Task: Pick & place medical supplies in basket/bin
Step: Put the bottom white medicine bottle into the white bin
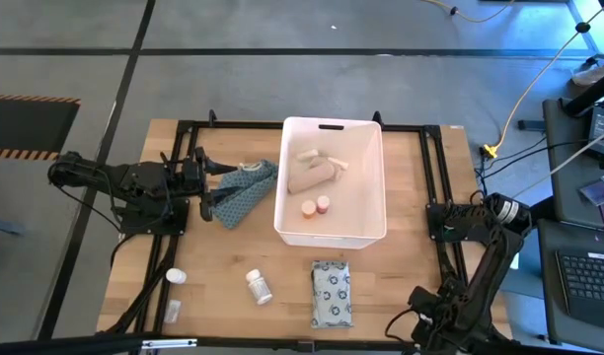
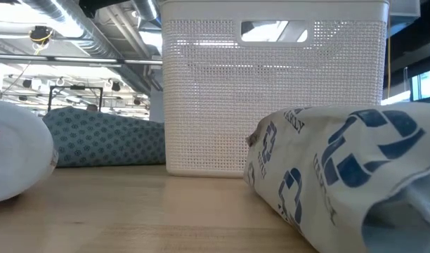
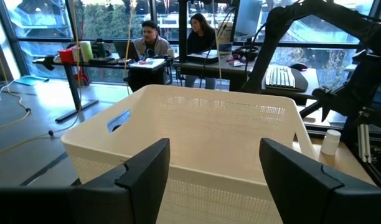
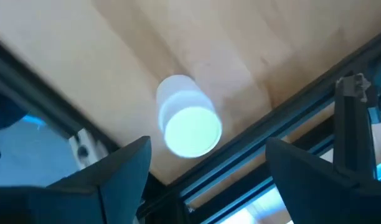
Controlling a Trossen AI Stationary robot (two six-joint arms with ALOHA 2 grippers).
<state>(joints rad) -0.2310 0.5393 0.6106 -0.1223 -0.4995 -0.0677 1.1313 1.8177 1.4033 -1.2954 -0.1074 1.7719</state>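
Down at the near edge of the tabletop point(image 1: 164, 158) lies the flat patterned pack point(image 1: 331, 293), just in front of the tub; in the low view it fills the foreground on the right. Beside it toward the left sits a white pill bottle point(image 1: 258, 286) on its side, and further left, toward the near-left corner, a small white cap-like piece point(image 1: 175, 277) and a pale tube point(image 1: 172, 311). Over at the near-right corner the right hand point(image 4: 206, 165) hangs with its fingers spread wide, nothing between them, a small white bottle point(image 4: 186, 118) standing on the wood beyond it in its wrist view. Moving back, the white tub point(image 1: 373, 222) sits mid-tabletop, reaching toward the far edge, slot handle on its far short wall. Inside it: a beige bandage roll point(image 1: 310, 176), two orange-capped bottles point(image 1: 316, 206) side by side near the front wall, and a couple of pale tubes point(image 1: 309, 155) near the back. Just left of the tub lies a blue-grey patterned cloth pouch point(image 1: 245, 189), touching or nearly touching the tub's left wall. The left hand point(image 1: 205, 183) hangs well above that pouch's left end, fingers spread apart, pointing at the tub. Beyond the tabletop, two people sit at a desk.
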